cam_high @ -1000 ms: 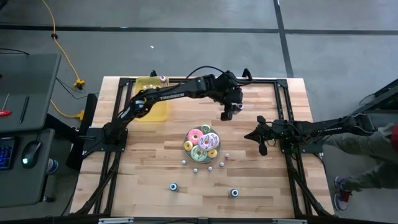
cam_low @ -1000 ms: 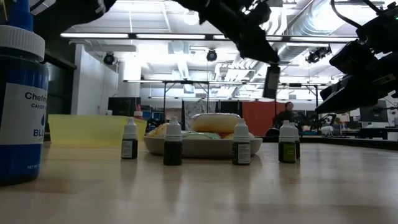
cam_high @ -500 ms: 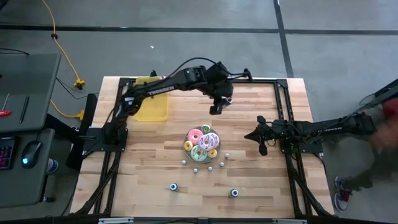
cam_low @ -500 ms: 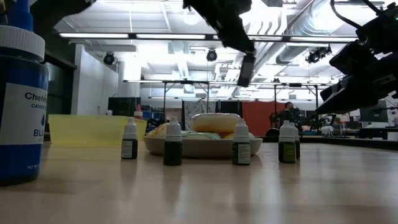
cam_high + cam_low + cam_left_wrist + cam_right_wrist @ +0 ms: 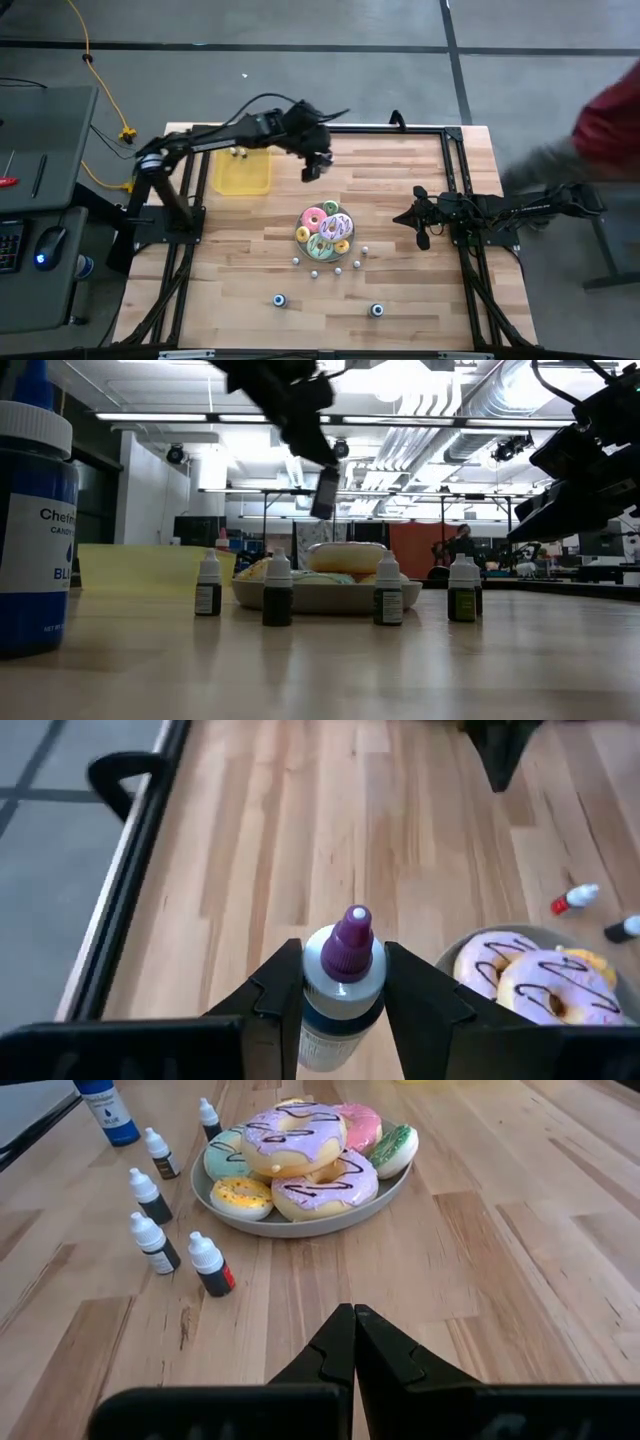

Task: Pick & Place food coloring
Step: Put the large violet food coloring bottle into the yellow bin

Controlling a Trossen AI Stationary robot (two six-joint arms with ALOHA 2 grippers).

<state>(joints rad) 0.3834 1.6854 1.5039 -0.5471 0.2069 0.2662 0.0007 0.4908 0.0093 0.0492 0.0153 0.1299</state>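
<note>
My left gripper hangs above the table's far side, between the yellow tray and the doughnut plate, shut on a small food coloring bottle with a purple cap. Several more tiny bottles stand upright on the table near the plate's near side, also in the right wrist view. A few bottles sit at the tray's far end. My right gripper waits shut, low over the table right of the plate. My left gripper pinches the bottle by its body just under the shoulder, one finger on each side. The purple cap points out past the fingertips. In the low view the bottle hangs clear of the table below the down-slanting fingers.
Two larger blue-capped bottles stand near the table's near edge; one looms at the low view's left. Black frame rails run along the table's edges. A person's blurred red sleeve shows beyond the right edge.
My left gripper has carried the bottle, still shut on it, from the far right of the plate toward the table's left, closing on the yellow tray. The person beyond the right edge has moved. My right arm stayed still.
</note>
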